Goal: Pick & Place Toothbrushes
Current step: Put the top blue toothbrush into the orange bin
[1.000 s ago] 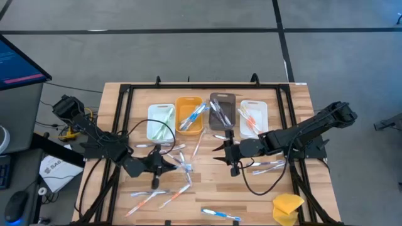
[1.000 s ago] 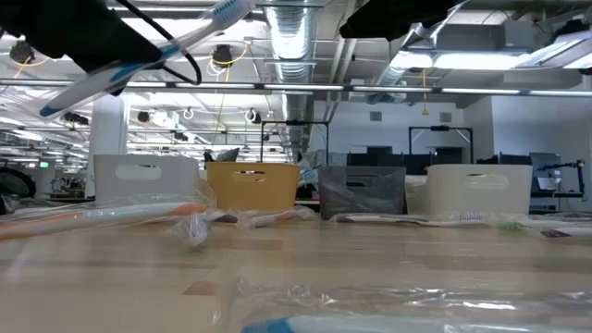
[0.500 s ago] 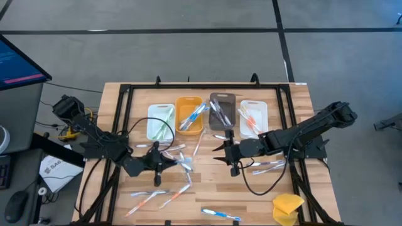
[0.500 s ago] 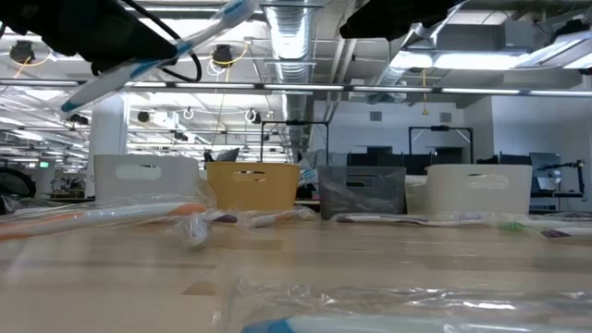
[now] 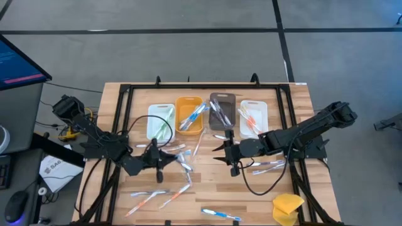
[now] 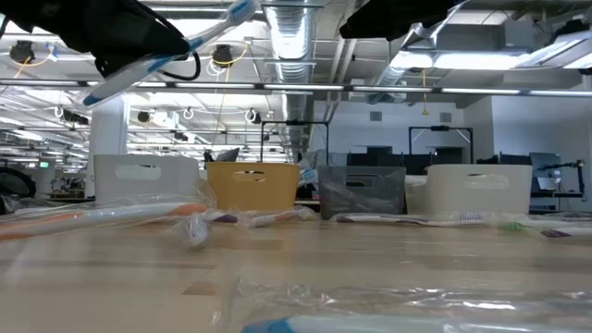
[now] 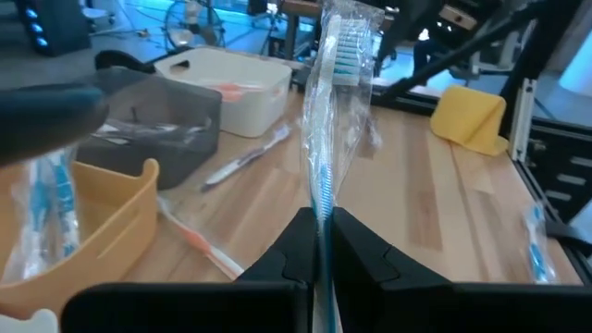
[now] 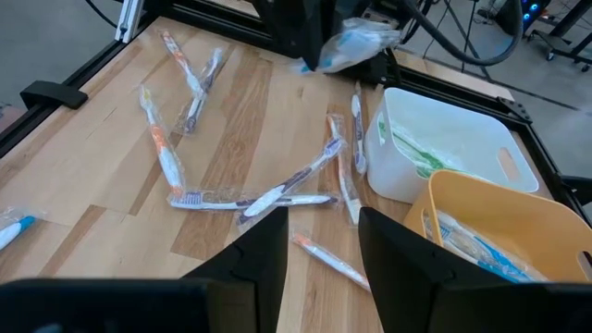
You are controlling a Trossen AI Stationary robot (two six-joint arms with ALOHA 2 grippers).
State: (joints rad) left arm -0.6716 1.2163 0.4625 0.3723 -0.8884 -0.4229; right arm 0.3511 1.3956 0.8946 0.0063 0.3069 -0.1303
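Observation:
My left gripper (image 5: 161, 159) is over the table's middle left, near side of the bins, shut on a blue-and-white toothbrush (image 6: 176, 51) in a clear wrapper. My right gripper (image 5: 230, 155) hovers open over the table's middle, just near of the grey bin (image 5: 222, 112). More wrapped toothbrushes lie flat on the wood, at the centre (image 5: 188, 150), the near left (image 5: 154, 196), the near edge (image 5: 221, 215) and the right (image 5: 267, 166). The right wrist view shows several of the toothbrushes (image 8: 277, 194) beyond the open fingers. My left gripper pinches the wrapped toothbrush between its two fingers (image 7: 291, 254), on the blue handle (image 7: 324, 208). The brush runs on forward past the fingertips to its bristle head (image 7: 344, 46). It is lifted clear of the table and tilted, head end higher (image 6: 236, 11).
Four bins stand in a row at the far side: white (image 5: 160, 121), orange (image 5: 189, 115), grey, white (image 5: 253, 117), each with toothbrushes inside. A yellow sponge (image 5: 287, 207) sits at the near right corner. Black frame rails (image 5: 122, 119) run along the table's sides.
My left gripper has carried the held toothbrush a little toward the far edge and the bins, drifting rightward, still shut on it. The right arm has kept still.

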